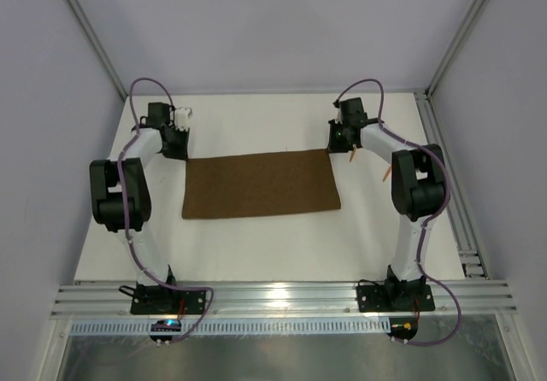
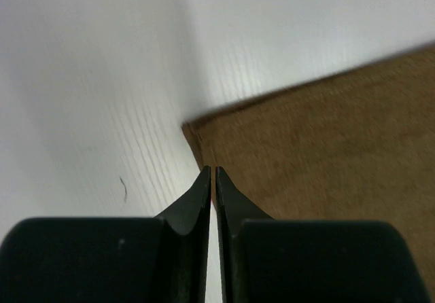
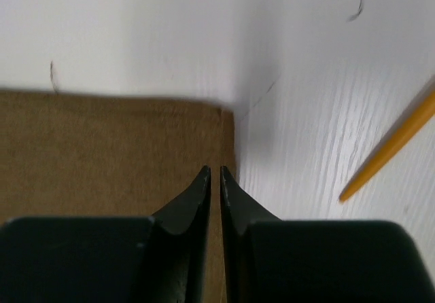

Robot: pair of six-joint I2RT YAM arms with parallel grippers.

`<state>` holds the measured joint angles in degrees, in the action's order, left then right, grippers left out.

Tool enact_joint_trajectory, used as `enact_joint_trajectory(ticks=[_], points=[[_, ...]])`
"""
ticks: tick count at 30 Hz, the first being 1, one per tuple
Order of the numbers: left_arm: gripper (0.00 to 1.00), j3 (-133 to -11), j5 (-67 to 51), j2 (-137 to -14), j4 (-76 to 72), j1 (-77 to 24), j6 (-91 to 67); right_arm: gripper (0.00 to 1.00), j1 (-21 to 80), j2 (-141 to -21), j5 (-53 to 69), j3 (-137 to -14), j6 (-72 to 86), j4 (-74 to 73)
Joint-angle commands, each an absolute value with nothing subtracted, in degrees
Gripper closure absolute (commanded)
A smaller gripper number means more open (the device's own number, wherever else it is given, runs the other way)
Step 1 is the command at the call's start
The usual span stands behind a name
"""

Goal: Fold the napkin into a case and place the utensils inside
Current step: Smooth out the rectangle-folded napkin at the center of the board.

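The dark brown napkin [image 1: 261,184] lies flat in the middle of the table as a wide rectangle. My left gripper [image 1: 183,153] hovers at its far left corner [image 2: 197,128], jaws nearly together with nothing between them [image 2: 212,170]. Over the far right corner [image 3: 224,113] hangs my right gripper [image 1: 332,148], a thin slit between its jaws and nothing in them [image 3: 215,170]. Two thin orange utensils lie on the bare table by the right arm, one [image 1: 353,153] just right of the napkin and one [image 1: 386,173] partly hidden behind the arm. An orange utensil [image 3: 394,143] shows in the right wrist view.
White table [image 1: 256,244] with a metal rail [image 1: 282,300] along the near edge and another rail [image 1: 453,193] down the right side. Frame posts [image 1: 90,35] and grey walls enclose the back. Both arm bases [image 1: 162,296] stand at the near edge.
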<state>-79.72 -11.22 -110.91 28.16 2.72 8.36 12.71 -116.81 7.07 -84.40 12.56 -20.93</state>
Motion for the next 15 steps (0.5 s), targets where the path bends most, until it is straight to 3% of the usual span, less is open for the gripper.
enact_joint_trajectory(ticks=[1,6,9,15], points=[[0.93,-78.58,-15.88,-99.95,36.77,-1.55,9.57,0.87,16.42,-102.88,6.94,-77.56,12.13,-21.71],[0.93,-69.36,-13.89,-95.37,47.89,-9.22,15.2,0.97,25.56,-95.1,7.64,-66.37,13.44,-21.54],[0.94,-64.45,-9.15,-96.41,47.47,-9.84,15.56,0.97,26.54,-94.92,14.32,-60.22,18.01,-17.94],[0.94,-60.3,-5.63,-99.05,43.59,-9.84,15.91,0.97,26.46,-95.18,11.25,-51.78,21.0,-14.86]])
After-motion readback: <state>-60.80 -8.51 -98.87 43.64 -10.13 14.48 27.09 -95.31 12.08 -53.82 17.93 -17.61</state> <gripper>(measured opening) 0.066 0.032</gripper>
